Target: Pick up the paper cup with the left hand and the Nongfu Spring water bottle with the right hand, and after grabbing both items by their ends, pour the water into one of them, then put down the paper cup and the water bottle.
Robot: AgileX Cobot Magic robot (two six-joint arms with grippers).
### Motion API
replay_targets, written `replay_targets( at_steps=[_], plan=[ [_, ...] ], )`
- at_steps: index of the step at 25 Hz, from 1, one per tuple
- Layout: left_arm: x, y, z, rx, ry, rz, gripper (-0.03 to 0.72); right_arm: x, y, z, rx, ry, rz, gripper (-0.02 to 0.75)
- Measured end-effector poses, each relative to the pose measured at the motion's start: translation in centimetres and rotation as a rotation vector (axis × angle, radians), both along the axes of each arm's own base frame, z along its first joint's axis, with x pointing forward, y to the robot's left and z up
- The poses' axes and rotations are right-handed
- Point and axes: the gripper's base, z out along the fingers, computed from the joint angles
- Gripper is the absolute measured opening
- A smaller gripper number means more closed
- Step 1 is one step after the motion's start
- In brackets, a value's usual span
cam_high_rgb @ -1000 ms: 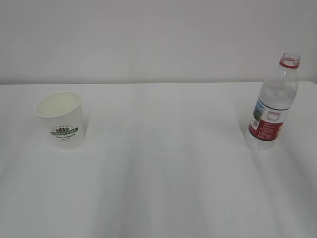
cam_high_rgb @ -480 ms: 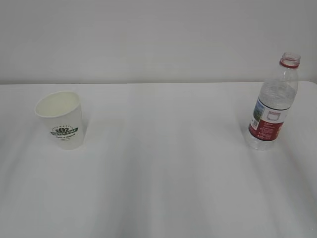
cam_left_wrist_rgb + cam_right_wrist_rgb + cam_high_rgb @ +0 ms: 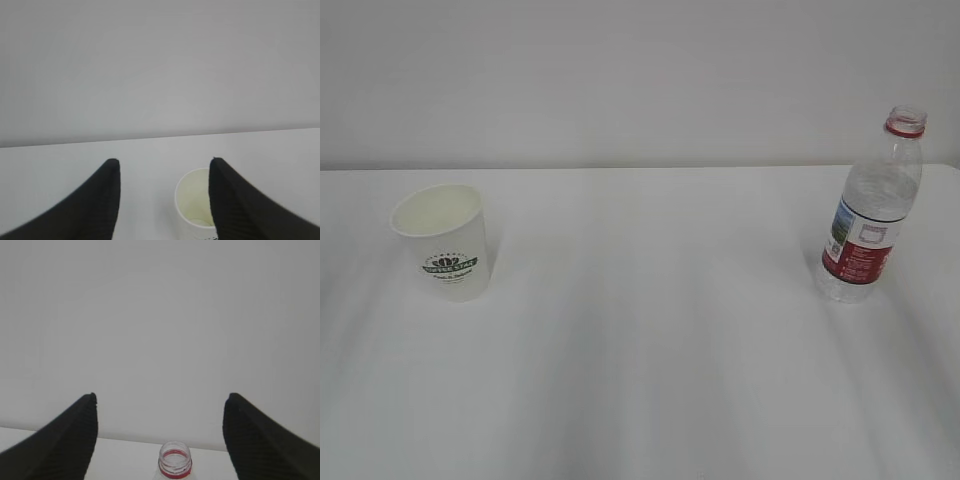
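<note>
**Cup and bottle stood untouched, both grippers open**

The paper cup [image 3: 444, 240] stood upright on the left of the white table [image 3: 650, 340]. It carried a dark green round logo with lettering, too small to read. Its cream inside looked empty in the left wrist view. The left gripper [image 3: 165, 172] had its jaws parted about halfway and held nothing; the cup [image 3: 194, 204] sat beyond it, partly behind the right-hand finger.

The water bottle [image 3: 872, 210] stood upright on the far right, well apart from the cup, uncapped, with a red neck ring and a red-and-white label whose print was unreadable. Its water level could not be told. The right gripper [image 3: 160, 405] was spread wide and empty, with the bottle mouth [image 3: 175, 461] low between the fingers.

Compared with a second earlier, cup and bottle sat in the same spots.
</note>
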Motion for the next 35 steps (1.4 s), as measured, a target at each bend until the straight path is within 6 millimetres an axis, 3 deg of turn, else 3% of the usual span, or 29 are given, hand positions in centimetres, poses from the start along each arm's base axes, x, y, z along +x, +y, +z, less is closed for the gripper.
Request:
replay_targets(
  at_steps=[12, 17, 23, 32, 35],
  plan=[
    [0.6, 0.0, 0.7, -0.056, -0.099, 0.017, 0.391, 0.0, 0.0, 0.0, -0.002, 0.000, 0.001, 0.588],
    [2.0, -0.1, -0.7, -0.080, -0.027, 0.031, 0.391, 0.1, 0.0, -0.1, -0.004, 0.003, 0.002, 0.588],
    [2.3, -0.1, -1.1, -0.078, -0.008, 0.032, 0.391, 0.1, 0.0, -0.5, -0.016, 0.031, 0.002, 0.587],
    [2.8, -0.1, -3.9, -0.071, 0.039, 0.042, 0.391, -1.1, -0.1, -5.2, -0.034, 0.182, 0.003, 0.588],
    [2.5, 0.0, -5.0, -0.070, 0.019, 0.048, 0.390, -1.4, -0.1, -5.9, -0.033, 0.186, 0.006, 0.588]
  ],
)
